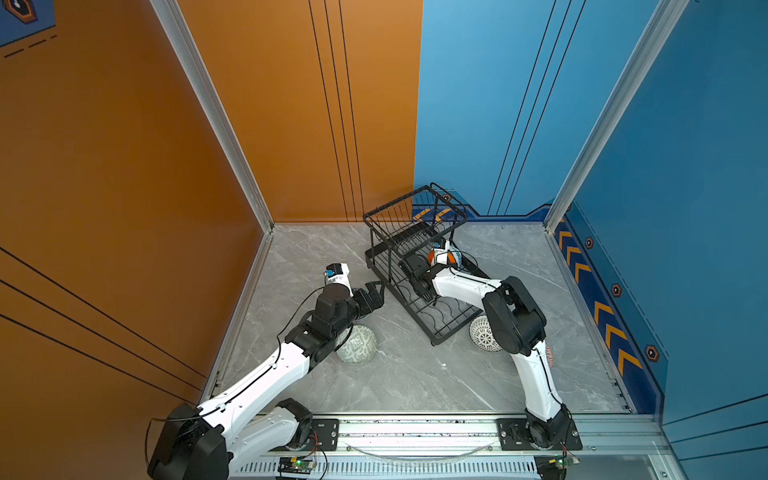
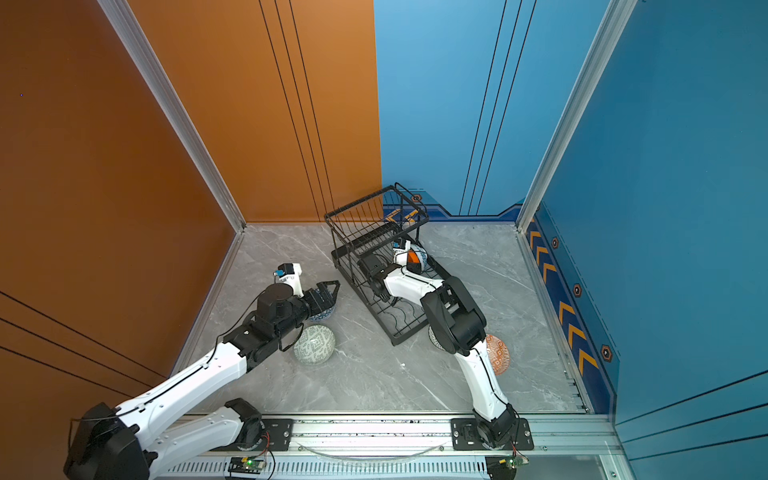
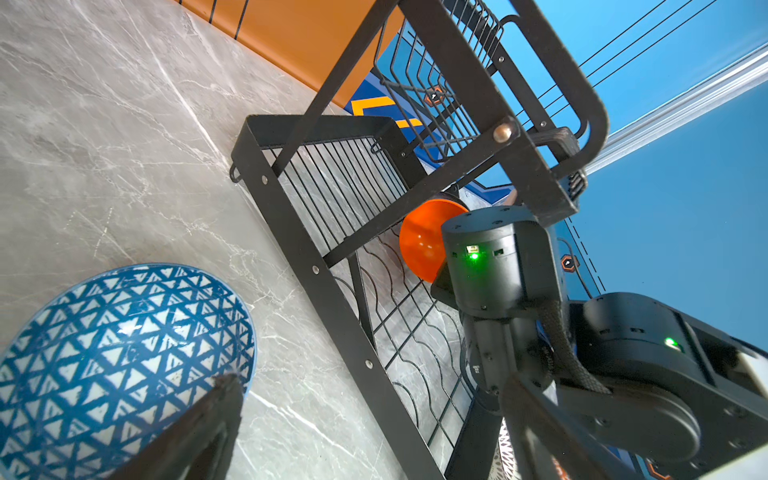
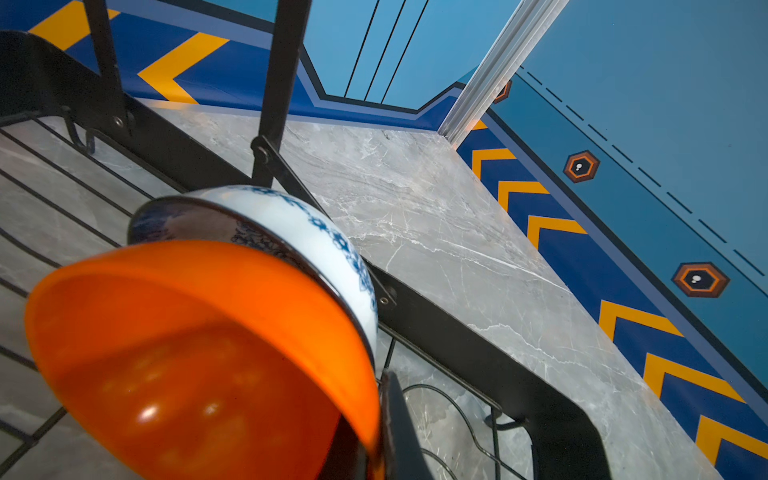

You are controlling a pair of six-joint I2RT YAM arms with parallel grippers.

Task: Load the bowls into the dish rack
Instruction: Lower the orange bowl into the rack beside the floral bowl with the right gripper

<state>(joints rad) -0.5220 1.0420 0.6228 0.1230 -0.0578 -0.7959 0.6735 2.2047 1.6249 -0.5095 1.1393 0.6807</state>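
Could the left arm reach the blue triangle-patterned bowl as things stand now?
Probably yes. The left gripper is open close over the blue triangle-patterned bowl, which sits on the table apart from the dish rack, and nothing covers it.

Light: bright and even, coming from overhead.
Shadows: soft and short on the floor [image 1: 415,374], under the arms and the rack [image 1: 399,224].
Glare: small white highlights on the orange bowl [image 4: 199,353].
Blur: the bowl's near rim is soft, and both top views are slightly soft.
Distortion: straight lines bend at the edges of the wrist views.
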